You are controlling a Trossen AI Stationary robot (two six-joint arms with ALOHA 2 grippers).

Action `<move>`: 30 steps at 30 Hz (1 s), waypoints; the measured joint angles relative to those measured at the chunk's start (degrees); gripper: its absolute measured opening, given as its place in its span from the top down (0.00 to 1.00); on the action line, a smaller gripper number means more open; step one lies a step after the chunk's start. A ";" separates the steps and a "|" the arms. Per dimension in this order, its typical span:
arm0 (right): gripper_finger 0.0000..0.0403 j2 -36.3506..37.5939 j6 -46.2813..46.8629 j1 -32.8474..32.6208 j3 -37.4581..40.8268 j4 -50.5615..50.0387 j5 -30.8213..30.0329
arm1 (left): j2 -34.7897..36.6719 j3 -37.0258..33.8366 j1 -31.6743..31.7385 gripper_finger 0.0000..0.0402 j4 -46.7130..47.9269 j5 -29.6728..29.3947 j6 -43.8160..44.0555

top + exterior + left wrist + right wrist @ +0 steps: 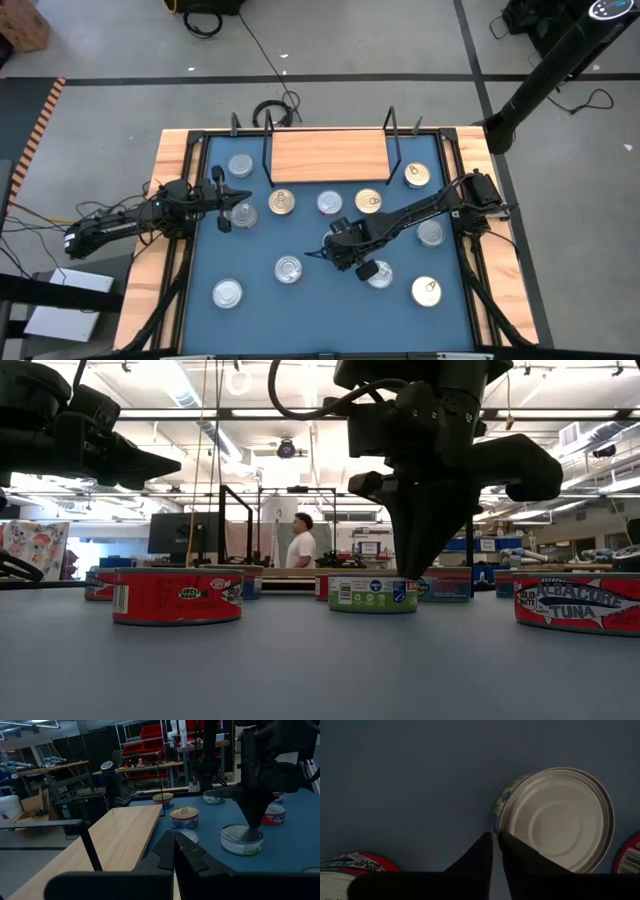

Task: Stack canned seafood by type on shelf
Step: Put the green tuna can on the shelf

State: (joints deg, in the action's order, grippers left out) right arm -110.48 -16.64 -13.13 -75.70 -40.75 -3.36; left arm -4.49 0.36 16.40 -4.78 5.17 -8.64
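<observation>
Several flat round tins of canned seafood lie on the blue table top (250,250), among them a gold-topped one (282,202) and a red-sided one (177,597). The shelf (330,155), a bare light wooden board between black wire uprights, stands at the far edge. My right gripper (494,839) points steeply down at mid-table, part open at the edge of a green-sided tin (555,820) with a plain silver top. In the high view the gripper (338,250) hides that tin. My left gripper (175,851) hovers level and shut at the table's left side, holding nothing. My right gripper straddles the green-sided tin's rim (496,826) on the side toward the table's right edge. One finger (517,855) lies over the top, the other (477,852) outside the wall. The fingers come steeply from above. The tin sits flat on the table.
A red and blue tuna tin (578,603) sits close by toward the near right, and other tins (184,817) lie in a row before the shelf. A person (300,545) stands in the room beyond. A wooden rim (150,260) borders the table.
</observation>
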 joint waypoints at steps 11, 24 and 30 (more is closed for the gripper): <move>0.98 -2.69 -0.93 0.07 -0.34 0.53 -0.67 | 0.02 0.02 0.01 0.99 0.03 0.00 0.03; 0.99 2.72 4.42 2.96 0.49 1.40 1.91 | 0.02 0.00 -0.02 0.99 0.02 0.00 0.09; 1.00 4.75 9.39 5.18 0.33 1.66 5.14 | 0.02 0.01 0.00 0.99 0.02 0.00 0.11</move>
State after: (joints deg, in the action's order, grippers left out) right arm -105.72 -7.25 -7.94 -75.37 -39.09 1.78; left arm -4.47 0.37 16.40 -4.75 5.17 -8.54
